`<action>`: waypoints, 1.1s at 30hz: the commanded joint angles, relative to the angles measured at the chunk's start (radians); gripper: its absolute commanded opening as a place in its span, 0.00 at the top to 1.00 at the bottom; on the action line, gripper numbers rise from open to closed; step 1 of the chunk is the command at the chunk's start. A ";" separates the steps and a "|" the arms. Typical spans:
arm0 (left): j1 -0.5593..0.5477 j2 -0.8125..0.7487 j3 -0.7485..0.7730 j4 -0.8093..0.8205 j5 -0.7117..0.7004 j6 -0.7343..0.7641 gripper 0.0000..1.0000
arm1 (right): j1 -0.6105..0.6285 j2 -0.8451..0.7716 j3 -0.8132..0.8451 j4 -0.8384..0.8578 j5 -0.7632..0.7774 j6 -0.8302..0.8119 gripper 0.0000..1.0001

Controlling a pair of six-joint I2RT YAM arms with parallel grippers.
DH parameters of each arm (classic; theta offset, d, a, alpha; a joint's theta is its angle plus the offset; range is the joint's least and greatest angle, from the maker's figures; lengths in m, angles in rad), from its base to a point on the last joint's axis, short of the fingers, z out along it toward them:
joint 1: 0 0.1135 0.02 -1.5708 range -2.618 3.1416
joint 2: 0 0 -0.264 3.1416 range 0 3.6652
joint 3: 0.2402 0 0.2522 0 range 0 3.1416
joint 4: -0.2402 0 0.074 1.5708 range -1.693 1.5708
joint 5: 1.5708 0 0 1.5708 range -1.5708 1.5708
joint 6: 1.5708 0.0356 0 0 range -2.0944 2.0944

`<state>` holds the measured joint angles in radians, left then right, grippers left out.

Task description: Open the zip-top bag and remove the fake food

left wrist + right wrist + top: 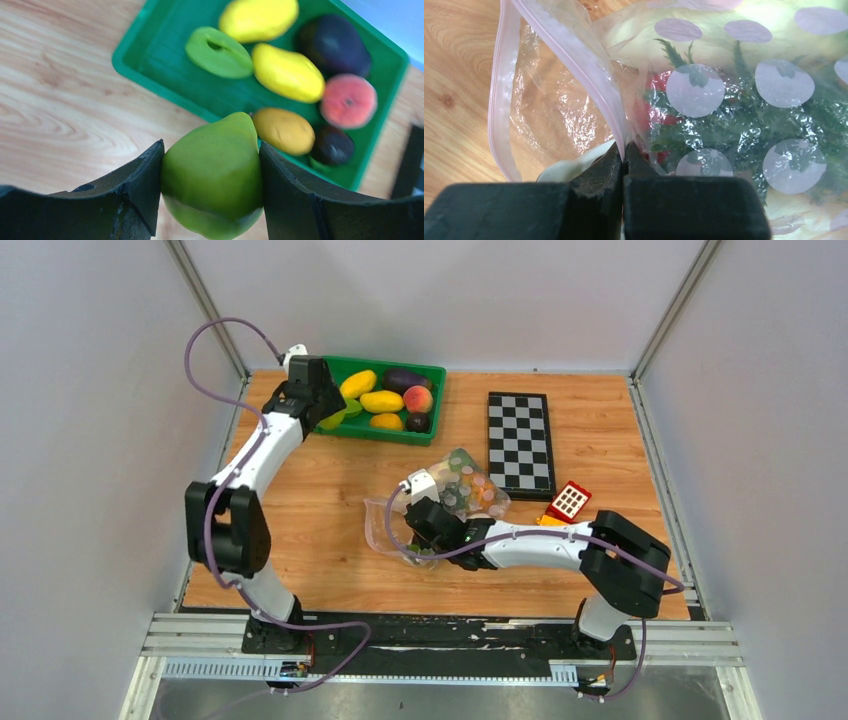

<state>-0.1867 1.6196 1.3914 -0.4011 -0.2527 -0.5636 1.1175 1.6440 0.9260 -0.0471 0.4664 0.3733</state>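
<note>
1. Closest to the lens in the left wrist view, the left gripper (pixel 210 150) has its two black fingers partly open and pressed against both sides of a green pear (pixel 212 180), which fills the gap between them. This gripper hangs well to the left of the chessboard (pixel 519 446), over the wooden table (pixel 330 490).
2. Left of the chessboard, just beyond the held pear, sits a green tray (pixel 155 55). In it lie a green piece (pixel 218 52), yellow fruits (pixel 287 72), a dark eggplant (pixel 335 45) and a peach (pixel 348 101).
3. Against the chessboard's near left corner lies the zip-top bag (pixel 465 490), its mouth gaping towards the left. Whether it touches the board I cannot tell. Through the dotted plastic show a leafy green piece (pixel 744 120) and something red (pixel 651 112).
4. Left of the chessboard's near end, the right gripper (pixel 624 150) has its jaws fully closed, pinching the bag's film just below the pink zip strip (pixel 574 57).
5. Off the chessboard's near right corner rests a red-yellow block car (pixel 570 502).
</note>
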 commanded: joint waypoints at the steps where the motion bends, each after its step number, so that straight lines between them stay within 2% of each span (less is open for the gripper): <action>1: 0.059 0.147 0.102 0.149 -0.098 0.082 0.98 | -0.005 -0.054 -0.019 0.032 -0.056 -0.107 1.00; 7: 0.100 0.382 0.286 0.141 -0.120 0.184 0.89 | -0.006 -0.075 -0.020 0.038 -0.079 -0.150 1.00; 11: 0.111 0.471 0.360 0.171 -0.148 0.214 0.76 | -0.004 -0.071 -0.014 0.038 -0.090 -0.158 1.00; 13: 0.113 0.504 0.392 0.172 -0.159 0.223 0.61 | -0.004 -0.067 -0.008 0.031 -0.095 -0.154 1.00; 15: 0.113 0.518 0.404 0.171 -0.156 0.233 0.39 | -0.004 -0.063 -0.001 0.021 -0.101 -0.153 1.00; 16: 0.113 0.511 0.401 0.174 -0.151 0.238 0.31 | -0.003 -0.062 0.001 0.015 -0.101 -0.152 1.00; 21: 0.113 0.420 0.346 0.191 -0.117 0.254 0.00 | 0.003 -0.065 0.013 -0.011 -0.089 -0.148 1.00; 28: 0.112 0.243 0.248 0.130 0.009 0.222 0.00 | 0.003 -0.080 0.034 -0.060 -0.023 -0.143 1.00; 33: 0.087 0.064 0.074 0.081 0.136 0.130 0.00 | 0.003 -0.100 0.054 -0.088 0.033 -0.131 1.00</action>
<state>-0.0811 1.8366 1.5551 -0.2768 -0.2276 -0.3607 1.1187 1.5986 0.9306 -0.1059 0.4210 0.2340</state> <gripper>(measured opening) 0.997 0.012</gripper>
